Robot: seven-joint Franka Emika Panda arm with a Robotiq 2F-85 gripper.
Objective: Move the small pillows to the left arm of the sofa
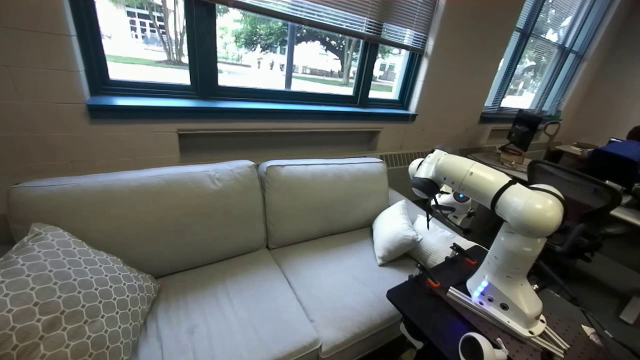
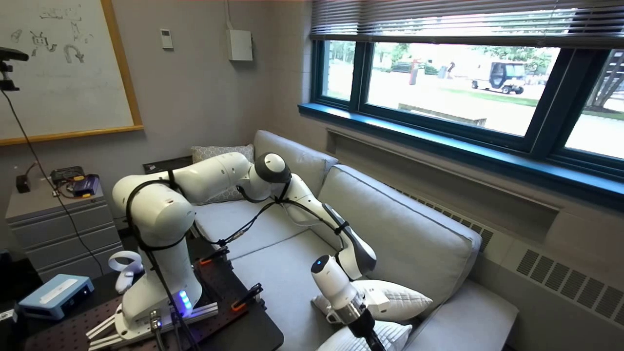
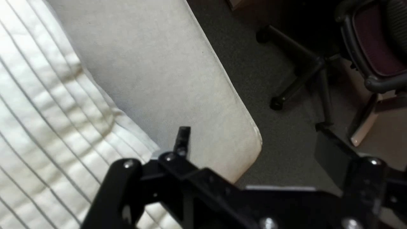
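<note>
Two small white pillows rest at one end of the light grey sofa (image 1: 215, 305). In an exterior view, the nearer-to-seat pillow (image 1: 395, 233) leans beside a second, ribbed pillow (image 1: 436, 242). They also show in an exterior view as one pillow (image 2: 402, 298) by the backrest and the ribbed one (image 2: 390, 336) lower, partly cut off. In the wrist view, the ribbed pillow (image 3: 44, 127) lies at left against the sofa arm (image 3: 152, 63). My gripper (image 3: 254, 144) is open and empty over the arm's rounded end and the floor. It also shows in an exterior view (image 2: 374, 342).
A large patterned pillow (image 1: 75, 295) is at the sofa's far end. The black table (image 1: 425, 310) with clamps (image 1: 427, 276) stands before the sofa. An office chair (image 3: 305, 63) stands beyond the sofa arm. Window wall and radiator (image 2: 560, 278) lie behind the backrest.
</note>
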